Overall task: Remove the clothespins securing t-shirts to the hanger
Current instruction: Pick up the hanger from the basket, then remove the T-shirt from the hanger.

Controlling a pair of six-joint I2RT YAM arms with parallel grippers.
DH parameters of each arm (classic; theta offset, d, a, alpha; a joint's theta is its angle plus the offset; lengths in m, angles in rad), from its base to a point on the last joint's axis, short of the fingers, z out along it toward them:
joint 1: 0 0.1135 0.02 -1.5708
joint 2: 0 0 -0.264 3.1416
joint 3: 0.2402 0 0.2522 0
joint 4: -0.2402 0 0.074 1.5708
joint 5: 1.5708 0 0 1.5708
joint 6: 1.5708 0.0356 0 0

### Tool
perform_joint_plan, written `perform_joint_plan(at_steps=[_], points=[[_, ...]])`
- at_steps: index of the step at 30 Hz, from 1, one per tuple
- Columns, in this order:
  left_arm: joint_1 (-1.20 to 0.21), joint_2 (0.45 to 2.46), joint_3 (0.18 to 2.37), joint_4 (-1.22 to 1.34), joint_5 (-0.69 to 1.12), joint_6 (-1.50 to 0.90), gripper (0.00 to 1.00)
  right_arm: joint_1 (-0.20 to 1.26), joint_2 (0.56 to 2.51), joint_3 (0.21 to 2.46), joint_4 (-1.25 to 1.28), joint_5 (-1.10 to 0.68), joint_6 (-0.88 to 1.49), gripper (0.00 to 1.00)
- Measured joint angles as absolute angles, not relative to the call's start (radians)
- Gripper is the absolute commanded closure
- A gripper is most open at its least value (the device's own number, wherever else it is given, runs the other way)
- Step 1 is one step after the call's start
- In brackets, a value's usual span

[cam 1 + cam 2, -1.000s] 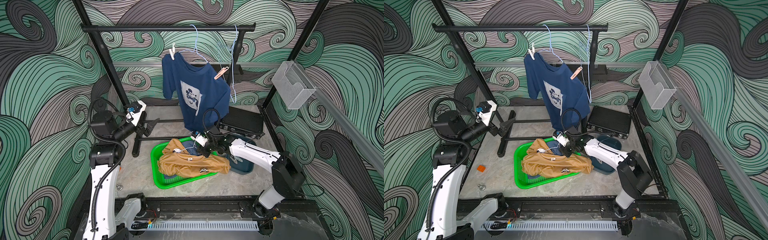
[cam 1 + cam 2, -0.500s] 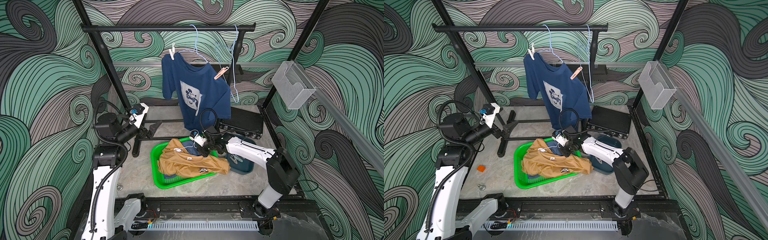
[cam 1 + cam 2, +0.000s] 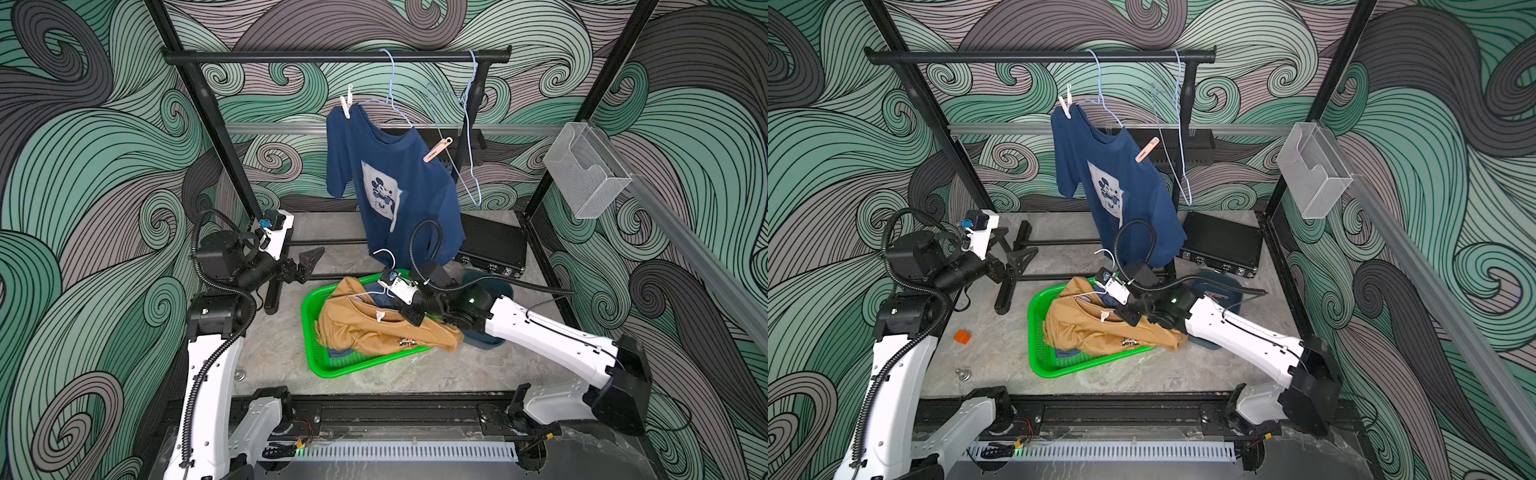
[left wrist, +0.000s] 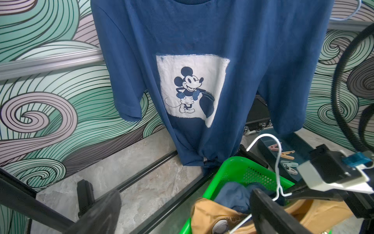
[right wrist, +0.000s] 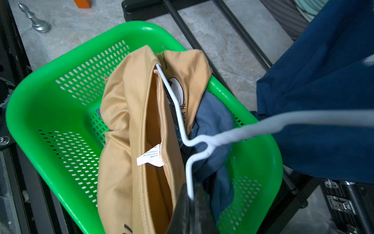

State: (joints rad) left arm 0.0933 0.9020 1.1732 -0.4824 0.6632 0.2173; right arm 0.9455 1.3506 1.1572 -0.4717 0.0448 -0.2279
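Our right jaws pinch the white hanger (image 5: 232, 132) inside the tan shirt (image 5: 125, 125) in the green basket (image 5: 50, 97); left jaws stand wide, empty. A white clothespin (image 3: 345, 106) and a peach clothespin (image 3: 437, 149) hold the navy shirt (image 3: 395, 166) above. Lifting, we may drag the snagged tan shirt out.

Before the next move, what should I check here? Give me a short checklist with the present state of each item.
1. ok: right tool shut on white hanger.
2. ok: left tool open, holding nothing.
3. not ok: mustard shirt free of the hanger; wire sits inside its collar.
4. cannot tell: no pins on mustard shirt; folds hide its shoulders.
5. not ok: navy shirt unpinned; white clothespin and peach clothespin are clipped on it.
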Motion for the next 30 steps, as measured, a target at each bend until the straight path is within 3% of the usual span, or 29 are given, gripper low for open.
perform_joint_plan(at_steps=[7, 17, 25, 30], points=[[0.093, 0.849, 1.097, -0.456, 0.704, 0.160, 0.01, 0.953, 1.216, 1.232, -0.521, 0.082, -0.290, 1.00], [0.106, 0.968, 1.114, -0.447, 0.852, 0.187, 0.01, 0.949, 1.151, 1.372, -0.543, 0.099, -0.375, 1.00], [0.317, 0.974, 1.112, -0.418, 1.034, 0.194, 0.02, 0.931, 1.148, 1.409, -0.553, 0.087, -0.395, 1.00], [0.336, 0.980, 1.075, -0.382, 1.134, 0.199, 0.06, 0.927, 1.150, 1.416, -0.563, 0.070, -0.401, 1.00]])
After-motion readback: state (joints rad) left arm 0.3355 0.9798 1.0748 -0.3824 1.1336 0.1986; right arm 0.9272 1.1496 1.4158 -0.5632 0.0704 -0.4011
